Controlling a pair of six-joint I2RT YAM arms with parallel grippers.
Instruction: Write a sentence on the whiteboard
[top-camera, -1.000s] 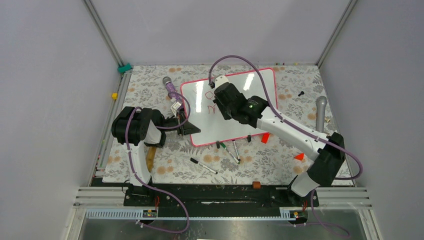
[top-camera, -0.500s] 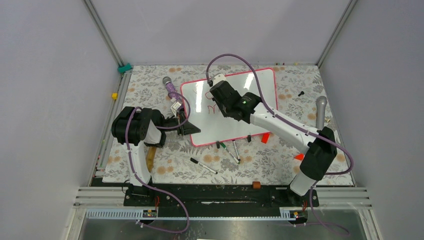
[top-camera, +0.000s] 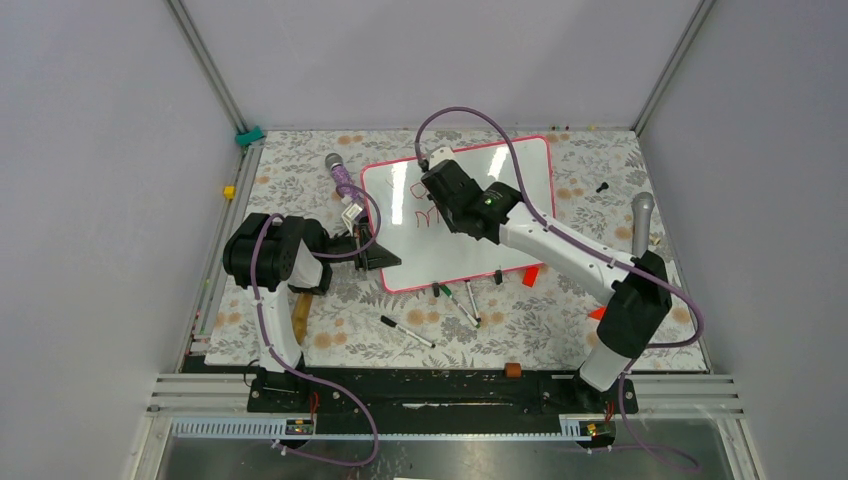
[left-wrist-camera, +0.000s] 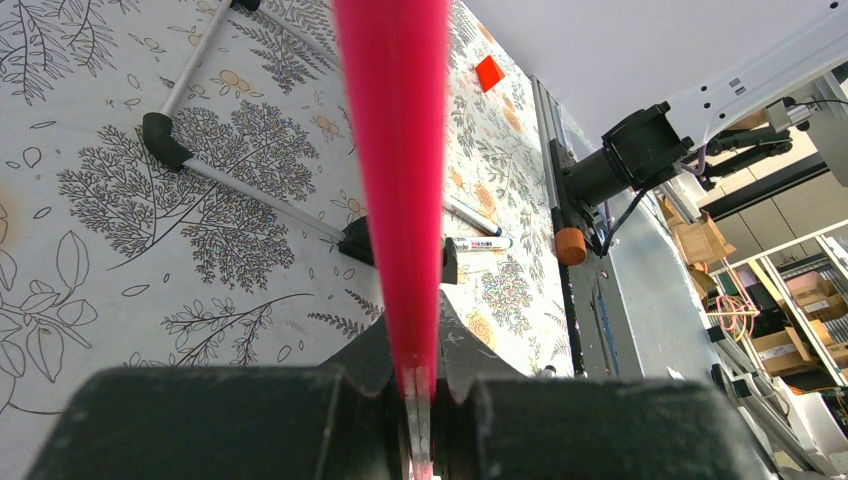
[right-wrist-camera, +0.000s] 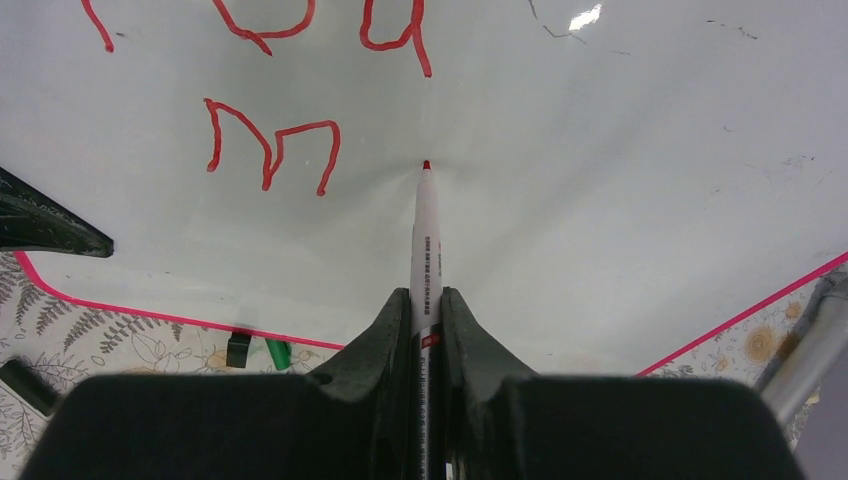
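Two grippers are both clamped: our left gripper (left-wrist-camera: 415, 372) pinches the whiteboard (top-camera: 455, 250) by its pink rim at the seven o'clock corner, and our right gripper (right-wrist-camera: 425, 300) grips a red marker (right-wrist-camera: 426, 235) with its tip on the board. We see the whiteboard propped up at a tilt on the flowered table (top-camera: 350, 310) at twelve o'clock from our bases. Of the sentence (right-wrist-camera: 272, 150) only a top line and an "m" show, with the tip at three o'clock of it.

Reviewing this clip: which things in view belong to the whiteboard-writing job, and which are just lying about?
In use:
glossy white whiteboard with pink-red frame; red handwritten letters; white-barrelled red marker in the right pincer; left pincer clamping the board's edge.

Lying about:
black-capped white marker; green-tipped marker; orange-red plastic wedge; grey microphone-shaped object; small brown cylinder.
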